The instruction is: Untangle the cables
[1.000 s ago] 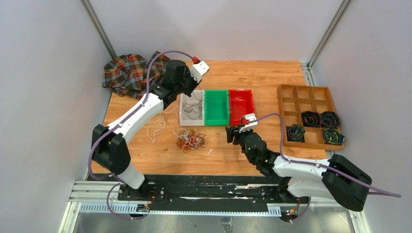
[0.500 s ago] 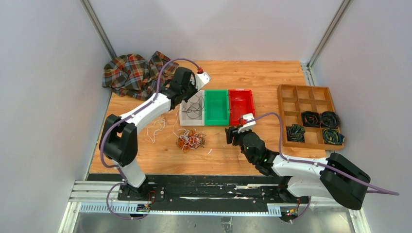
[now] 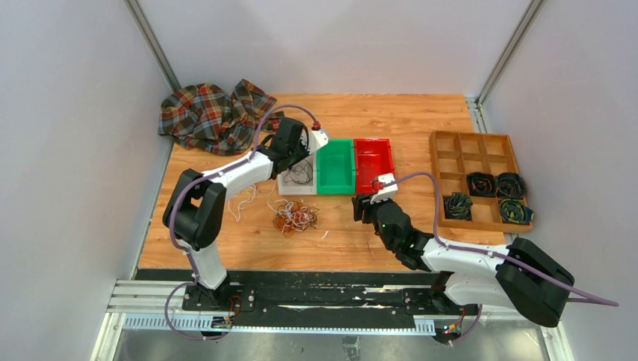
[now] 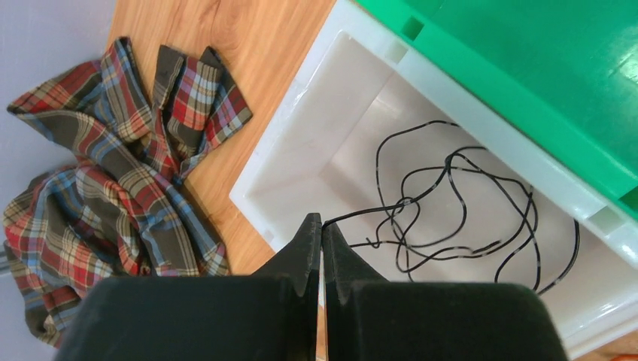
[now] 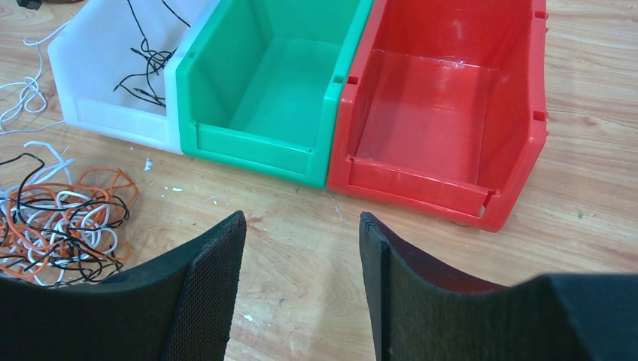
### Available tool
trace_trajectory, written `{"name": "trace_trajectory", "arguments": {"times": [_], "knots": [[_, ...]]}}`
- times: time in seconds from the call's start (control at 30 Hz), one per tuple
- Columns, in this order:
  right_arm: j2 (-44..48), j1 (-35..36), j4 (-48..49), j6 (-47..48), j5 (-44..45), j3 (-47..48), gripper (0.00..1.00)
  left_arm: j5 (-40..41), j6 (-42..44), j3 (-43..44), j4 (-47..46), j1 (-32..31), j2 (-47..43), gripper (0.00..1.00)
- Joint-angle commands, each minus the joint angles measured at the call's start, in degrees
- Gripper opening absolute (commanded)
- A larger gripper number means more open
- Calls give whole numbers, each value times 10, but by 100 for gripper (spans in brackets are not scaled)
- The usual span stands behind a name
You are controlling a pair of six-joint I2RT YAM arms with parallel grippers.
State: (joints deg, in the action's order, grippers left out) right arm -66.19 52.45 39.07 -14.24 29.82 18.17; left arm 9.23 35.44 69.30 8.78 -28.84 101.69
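Orange-brown wood covers the bench (image 3: 391,113), with pale walls closing it in on three sides. Most of the cables sit as one tangled heap (image 5: 64,214) of orange, black and white strands on the bench, just in front of a white bin (image 4: 312,113). A few loose white cables (image 3: 242,197) lie on the wood to the left of that heap. One black cable (image 4: 459,203) lies looped on the floor of the white bin, and one end of it runs straight up into the tips of the left hand (image 4: 322,226). That hand's fingers are pressed together on this strand and hang over the bin's far-left corner.

The right hand (image 5: 301,219) hovers low over bare wood with its fingers apart and nothing between them. It faces a green bin (image 5: 256,143) and a red bin (image 5: 421,180), which stand side by side, touching, to the right of the white one.

A crumpled plaid cloth (image 3: 207,116) lies at the far left corner. A wooden compartment tray (image 3: 470,143) sits at the right, with dark coiled cords (image 3: 481,183) in four of its pockets.
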Motion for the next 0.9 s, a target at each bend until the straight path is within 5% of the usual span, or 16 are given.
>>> {"name": "trace_trajectory", "arguments": {"times": [0.0,0.17,0.33,0.6,0.87], "knots": [[10,-9,-6,-12,1,6,57,-3,3,5,-24,-13,15,1],[12,-13,-6,-12,-1,4,57,-8,-3,25,-15,-16,26,2],[12,-21,-4,-4,-9,5,57,-63,-9,102,101,-16,33,42],[49,-33,-28,10,-24,14,57,-141,-1,214,311,-2,32,79],[97,-35,-111,18,-105,40,59,-179,-8,185,359,21,-12,93]]}}
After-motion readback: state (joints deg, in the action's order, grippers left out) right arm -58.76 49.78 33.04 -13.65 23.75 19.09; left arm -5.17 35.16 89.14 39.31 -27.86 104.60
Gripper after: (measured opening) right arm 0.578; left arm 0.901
